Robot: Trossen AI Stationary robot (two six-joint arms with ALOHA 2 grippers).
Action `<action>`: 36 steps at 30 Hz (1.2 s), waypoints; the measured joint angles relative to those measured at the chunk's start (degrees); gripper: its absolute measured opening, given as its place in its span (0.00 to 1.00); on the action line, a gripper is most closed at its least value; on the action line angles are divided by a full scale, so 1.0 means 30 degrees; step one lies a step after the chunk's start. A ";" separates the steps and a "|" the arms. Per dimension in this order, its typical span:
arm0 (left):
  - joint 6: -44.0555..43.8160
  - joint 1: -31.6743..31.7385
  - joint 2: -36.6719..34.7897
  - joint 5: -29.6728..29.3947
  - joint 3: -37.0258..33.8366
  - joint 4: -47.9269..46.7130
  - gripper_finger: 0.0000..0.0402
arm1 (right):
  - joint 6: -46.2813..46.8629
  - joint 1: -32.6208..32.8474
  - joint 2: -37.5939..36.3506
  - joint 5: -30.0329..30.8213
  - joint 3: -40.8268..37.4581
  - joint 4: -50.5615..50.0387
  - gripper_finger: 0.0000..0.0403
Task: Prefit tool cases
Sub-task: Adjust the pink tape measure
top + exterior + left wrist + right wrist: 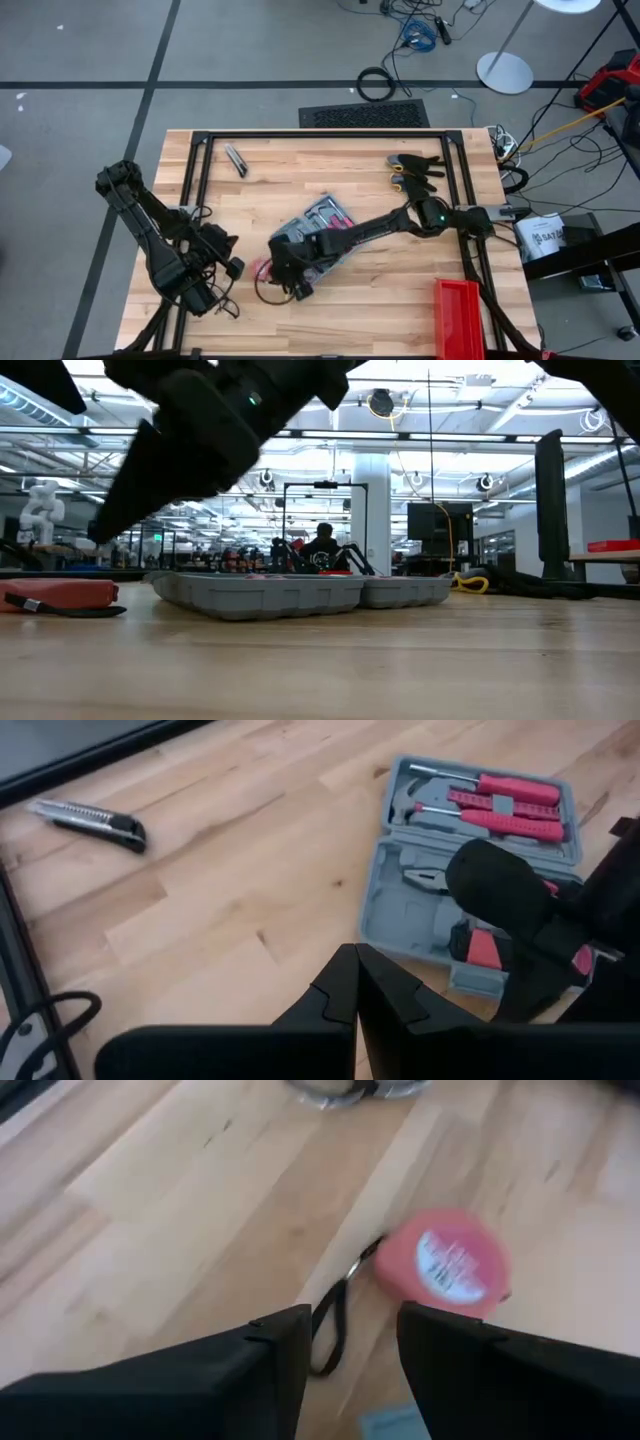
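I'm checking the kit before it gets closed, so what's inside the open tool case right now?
The tool case lies open on the table. Its tray holds a red-handled screwdriver, a hammer and pliers. The right arm covers the nearer pockets, so their contents cannot be seen.

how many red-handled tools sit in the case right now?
2 clearly visible: one screwdriver and a hammer in the far half of the open case. The right arm hides part of the near half, so red-handled pieces there may add more.

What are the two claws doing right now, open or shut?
Left gripper: shut, holding nothing.
Right gripper: open, empty, above the pink tape measure.
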 joint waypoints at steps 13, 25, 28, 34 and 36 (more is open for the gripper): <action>0.0771 -0.0018 0.0000 -0.0434 0.0000 0.0085 0.02 | 0.3670 0.0292 0.1201 0.0472 -0.0007 0.1995 0.33; 0.2159 -0.0018 0.0015 -0.1279 -0.0007 0.1061 0.02 | 0.5079 0.0297 0.2623 0.0468 0.0051 0.4328 0.33; 0.2254 -0.0018 0.0022 -0.1518 -0.0007 0.1233 0.02 | 0.5074 0.0245 0.2990 0.0424 0.0066 0.4841 0.31; 0.2270 -0.0018 0.0022 -0.1626 -0.0007 0.1320 0.02 | 0.4780 0.0139 0.3248 0.0138 0.0095 0.4971 0.06; 0.2272 -0.0018 0.0022 -0.1626 -0.0011 0.1319 0.02 | 0.4384 0.0168 0.3188 0.0148 0.0080 0.4976 0.02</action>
